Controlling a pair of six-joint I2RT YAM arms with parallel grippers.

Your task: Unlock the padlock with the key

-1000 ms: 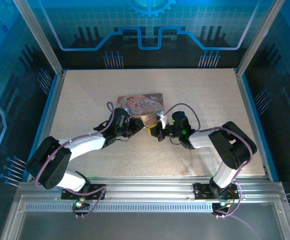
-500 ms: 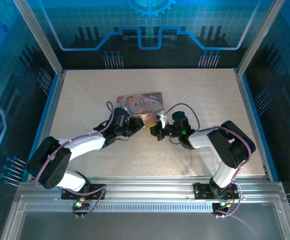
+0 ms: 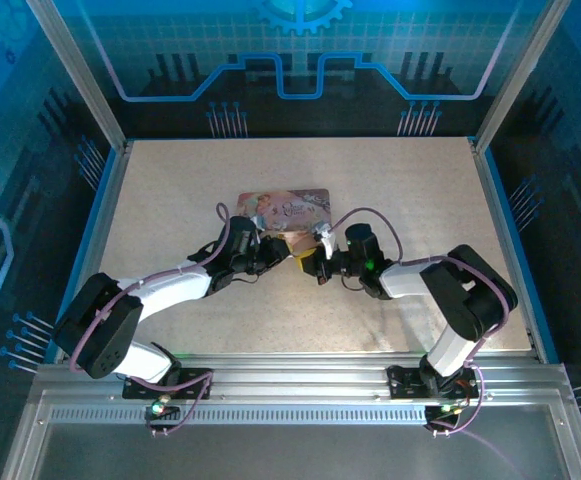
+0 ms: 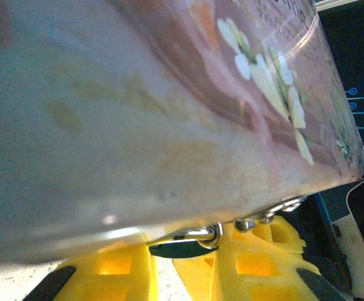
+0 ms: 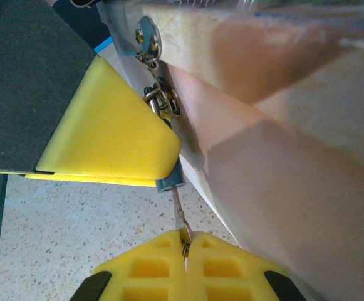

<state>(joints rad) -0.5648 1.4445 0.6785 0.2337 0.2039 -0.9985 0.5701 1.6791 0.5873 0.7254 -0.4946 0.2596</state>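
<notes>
The padlock (image 5: 169, 184) is a tiny blue-bodied lock hanging from the silvery hasp (image 5: 163, 97) on the front of the pink tin (image 3: 282, 207). My left gripper (image 4: 163, 257) is shut on the padlock (image 4: 185, 246), its dark body pinched between the yellow fingers (image 4: 106, 273) just under the tin's edge. My right gripper (image 5: 185, 241) is shut on the key (image 5: 180, 216). The key's thin metal shaft runs up into the bottom of the padlock. In the top view the left gripper (image 3: 273, 252) and the right gripper (image 3: 315, 265) meet tip to tip in front of the tin.
The tin's pale front wall (image 5: 282, 157) stands close beside the right fingers. Speckled table (image 5: 75, 232) lies below them. Blue-edged frame walls (image 3: 105, 215) border the table, and purple cables loop over both arms.
The right arm has shifted very slightly and the tin has moved a little with it. Both grips look the same as before.
</notes>
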